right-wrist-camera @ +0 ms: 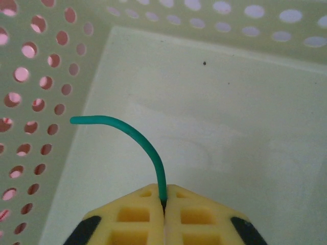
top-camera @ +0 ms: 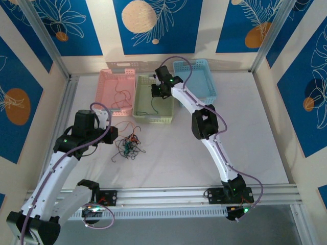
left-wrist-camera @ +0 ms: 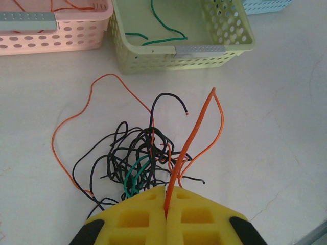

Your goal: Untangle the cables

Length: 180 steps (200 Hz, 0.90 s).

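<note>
Top: cable clump (top-camera: 129, 146) on table (top-camera: 204, 153), just beside left gripper (top-camera: 113, 136); right gripper (top-camera: 157, 93) over green basket (top-camera: 152, 119).
Left wrist: jaws pinched together on orange wire (left-wrist-camera: 193, 135) rising out of the clump.
Right wrist: jaws clamped on green wire (right-wrist-camera: 148, 145) inside the basket.

This is a robotics lab test cell, not a lived-in room: a bare white table (top-camera: 245, 127) is boxed in by aluminium frame posts (top-camera: 43, 38) and by wall panels (top-camera: 153, 20) printed as a blue backdrop with white leaves and orange discs. Two white robot arms, the left arm (top-camera: 56, 163) and the right arm (top-camera: 214, 148), are bolted to slotted aluminium rails (top-camera: 168, 196) along the near edge. On the table lie staged props: a pink basket (top-camera: 110, 84), a green basket (top-camera: 153, 118) and a blue basket (top-camera: 209, 84) side by side at the far end, and a loose clump of cables (top-camera: 127, 145).
</note>
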Each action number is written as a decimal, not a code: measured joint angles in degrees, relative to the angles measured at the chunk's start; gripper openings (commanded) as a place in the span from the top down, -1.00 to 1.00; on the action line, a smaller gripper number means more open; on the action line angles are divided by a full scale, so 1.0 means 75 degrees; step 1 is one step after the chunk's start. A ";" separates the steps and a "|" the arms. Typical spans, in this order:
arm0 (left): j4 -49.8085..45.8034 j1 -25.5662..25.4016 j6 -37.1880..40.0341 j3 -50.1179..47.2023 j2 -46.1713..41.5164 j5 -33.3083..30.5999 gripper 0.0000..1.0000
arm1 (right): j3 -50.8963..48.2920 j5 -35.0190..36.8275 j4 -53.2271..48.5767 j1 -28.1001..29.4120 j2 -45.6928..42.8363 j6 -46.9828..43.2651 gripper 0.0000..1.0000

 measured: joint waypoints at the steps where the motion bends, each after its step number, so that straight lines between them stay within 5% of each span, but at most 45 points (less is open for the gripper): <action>1: 0.0000 0.0000 0.0000 0.0000 0.0000 0.0000 1.00 | 0.0009 0.0003 -0.0006 0.0000 0.0000 0.0009 0.55; 26: 0.0000 0.0000 0.0000 0.0000 0.0000 0.0009 1.00 | 0.0367 0.0041 -0.0195 -0.0044 -0.0041 -0.0114 0.05; 58: 0.0000 0.0000 0.0000 0.0000 0.0000 0.0020 1.00 | 0.0347 0.0105 -0.0463 -0.0117 -0.0358 -0.0119 -0.12; 120: 0.0000 0.0000 0.0000 -0.0003 0.0000 0.0023 1.00 | -0.0644 0.0131 -0.0854 -0.0047 -0.2267 -0.0146 0.03; 180: 0.0000 0.0000 0.0000 -0.0003 -0.0009 0.0023 1.00 | -0.5808 -0.0169 0.0271 0.1294 -0.6033 0.0035 0.43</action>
